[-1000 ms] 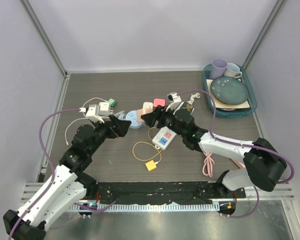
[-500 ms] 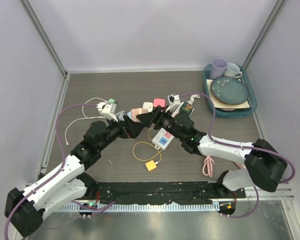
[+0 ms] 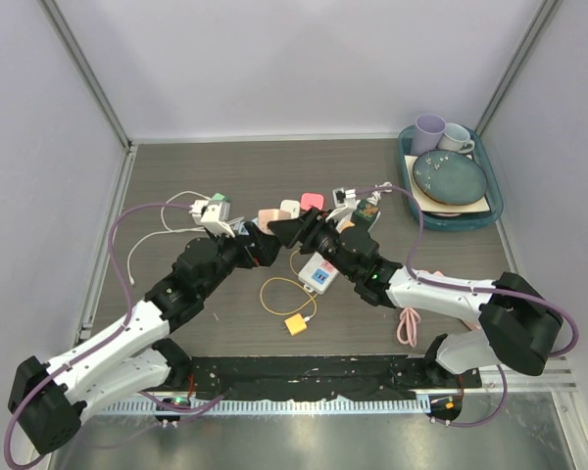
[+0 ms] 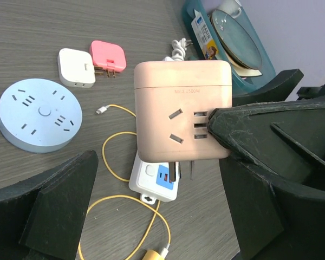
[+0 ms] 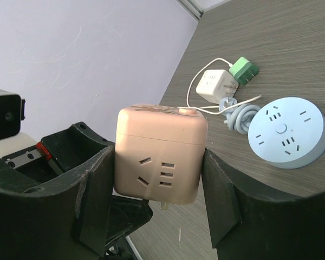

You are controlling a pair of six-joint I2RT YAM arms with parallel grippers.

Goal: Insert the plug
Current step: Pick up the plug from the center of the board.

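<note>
right hand [image 5: 160, 181] is gripping the pink plastic cube plug [image 5: 161, 154] mid-air, left hand [image 3: 259, 245] spread wide, empty, close by. Next prob needs lining it up w/ the white rectangular power strip [image 3: 318, 270].

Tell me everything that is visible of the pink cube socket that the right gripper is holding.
The pink cube socket is pale pink, matte and plastic-looking, with rounded corners and a seam near its top. One face shows angled and straight socket slots; metal prongs stick out below. It hangs above the table, clamped on two opposite sides by the right gripper. One finger of the right gripper overlaps its face.
</note>
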